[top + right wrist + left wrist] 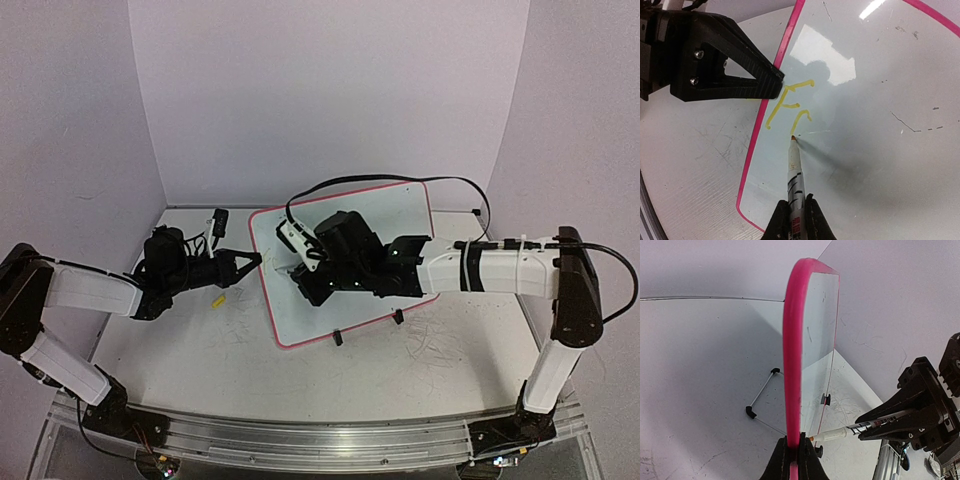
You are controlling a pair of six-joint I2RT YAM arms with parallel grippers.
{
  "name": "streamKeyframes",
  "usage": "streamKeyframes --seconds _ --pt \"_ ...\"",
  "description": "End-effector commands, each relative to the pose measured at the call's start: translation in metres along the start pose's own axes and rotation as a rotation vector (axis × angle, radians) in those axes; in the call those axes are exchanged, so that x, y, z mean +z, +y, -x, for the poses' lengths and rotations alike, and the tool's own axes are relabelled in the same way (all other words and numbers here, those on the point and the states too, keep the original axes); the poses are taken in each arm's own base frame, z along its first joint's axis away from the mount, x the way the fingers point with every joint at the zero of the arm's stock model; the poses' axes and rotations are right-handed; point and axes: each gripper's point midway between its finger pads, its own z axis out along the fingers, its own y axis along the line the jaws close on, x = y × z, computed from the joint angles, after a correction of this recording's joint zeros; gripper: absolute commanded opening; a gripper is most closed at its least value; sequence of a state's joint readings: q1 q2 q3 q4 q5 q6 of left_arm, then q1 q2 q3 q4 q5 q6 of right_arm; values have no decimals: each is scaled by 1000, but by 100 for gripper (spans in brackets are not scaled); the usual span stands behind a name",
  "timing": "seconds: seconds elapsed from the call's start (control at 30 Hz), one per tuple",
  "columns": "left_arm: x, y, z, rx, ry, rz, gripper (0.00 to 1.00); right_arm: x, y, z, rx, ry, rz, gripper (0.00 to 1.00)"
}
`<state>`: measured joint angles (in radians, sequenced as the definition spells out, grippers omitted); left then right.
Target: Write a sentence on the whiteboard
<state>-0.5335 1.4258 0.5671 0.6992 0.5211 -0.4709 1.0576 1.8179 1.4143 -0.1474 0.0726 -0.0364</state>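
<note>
The whiteboard (350,262) with its red-pink rim stands tilted on the table; it also shows in the right wrist view (880,125) and edge-on in the left wrist view (795,350). My left gripper (794,450) is shut on the board's left rim, also seen from above (252,262). My right gripper (796,215) is shut on a white marker (795,175), its orange tip touching the board. Of the sentence (790,102), only two yellow letters, "F" and "r", show near the left rim. The marker also shows in the left wrist view (850,430).
Two black clip feet (337,338) hold the board's lower rim. A wire stand (760,397) lies behind the board. A black cable (440,185) loops over the board's top. Grey scribble marks (440,345) cover the table. A small yellow scrap (215,301) lies left of the board.
</note>
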Motion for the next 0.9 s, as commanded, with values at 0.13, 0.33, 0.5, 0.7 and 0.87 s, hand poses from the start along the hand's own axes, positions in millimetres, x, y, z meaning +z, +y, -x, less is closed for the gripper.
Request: streamKeyframes --seconds 0.13,0.33,0.5,0.7,0.87 --pt "-5 -16 18 58 -46 -46 0 -2 -15 20 21 -44 -84 0" --pt "-4 -16 17 56 -43 -46 0 0 -18 26 32 -57 -102 0" --pt "-4 -16 18 58 -46 -47 0 2 -18 28 33 -61 -106 0" --pt "-5 -17 18 59 -45 -47 0 4 -15 27 32 -57 -88 0" --pt "-5 -16 17 60 -44 -45 0 0 -15 21 39 -48 -82 0"
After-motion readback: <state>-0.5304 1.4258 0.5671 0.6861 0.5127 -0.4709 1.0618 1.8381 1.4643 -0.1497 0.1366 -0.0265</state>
